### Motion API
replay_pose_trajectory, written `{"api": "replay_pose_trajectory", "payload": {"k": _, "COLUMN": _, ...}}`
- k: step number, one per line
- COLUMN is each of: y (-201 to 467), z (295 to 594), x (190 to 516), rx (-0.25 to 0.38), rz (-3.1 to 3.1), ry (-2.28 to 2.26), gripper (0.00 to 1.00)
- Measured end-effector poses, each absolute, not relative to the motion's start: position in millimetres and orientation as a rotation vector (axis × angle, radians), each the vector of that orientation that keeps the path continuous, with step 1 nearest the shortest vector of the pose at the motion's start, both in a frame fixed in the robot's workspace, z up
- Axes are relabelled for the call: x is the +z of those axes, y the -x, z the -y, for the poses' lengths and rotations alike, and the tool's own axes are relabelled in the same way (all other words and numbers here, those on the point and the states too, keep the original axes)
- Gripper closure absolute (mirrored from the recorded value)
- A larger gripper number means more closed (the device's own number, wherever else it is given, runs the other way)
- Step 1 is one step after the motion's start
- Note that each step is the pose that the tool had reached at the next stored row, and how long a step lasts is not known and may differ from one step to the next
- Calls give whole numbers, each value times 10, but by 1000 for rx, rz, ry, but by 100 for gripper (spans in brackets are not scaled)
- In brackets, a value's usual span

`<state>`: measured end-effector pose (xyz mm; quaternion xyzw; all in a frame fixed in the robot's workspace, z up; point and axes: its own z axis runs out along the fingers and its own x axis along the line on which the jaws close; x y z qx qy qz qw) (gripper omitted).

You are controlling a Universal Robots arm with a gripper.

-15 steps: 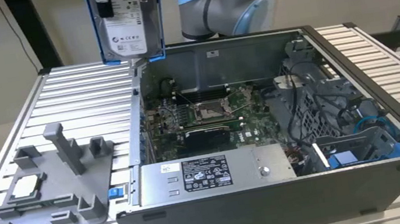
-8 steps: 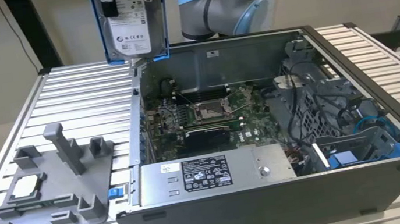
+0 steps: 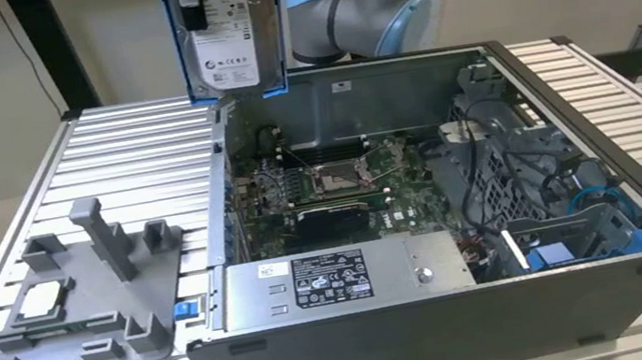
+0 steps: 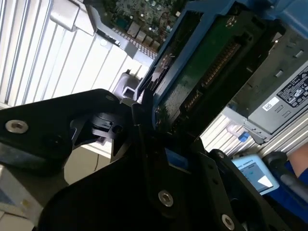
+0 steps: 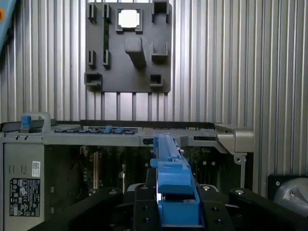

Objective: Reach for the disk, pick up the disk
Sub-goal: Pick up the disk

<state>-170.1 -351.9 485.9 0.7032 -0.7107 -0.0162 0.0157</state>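
The disk (image 3: 228,37), a silver-grey drive with a white label and blue rails, hangs upright in the air above the back corner of the open computer case (image 3: 443,333), on the exterior view's left. My gripper (image 5: 175,195) is shut on the disk, its black fingers (image 5: 142,199) pressing the disk's flat faces from both sides. In the second wrist view the disk's green circuit-board underside (image 4: 202,67) shows beside the gripper. The disk touches nothing else.
Inside the case lie the motherboard (image 3: 335,183) and a long grey power supply box (image 3: 335,277). A grey fixture plate (image 3: 86,298) with a small square chip (image 3: 42,297) rests on the slatted table (image 3: 127,141). The arm's elbow (image 3: 361,14) stands behind the case.
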Motion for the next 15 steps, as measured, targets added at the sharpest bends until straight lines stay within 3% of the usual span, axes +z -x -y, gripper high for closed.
{"api": "replay_pose_trajectory", "payload": {"k": 15, "y": 1062, "z": 3524, "x": 4811, "rx": -47, "rz": 2212, "ry": -2189, "gripper": 100}}
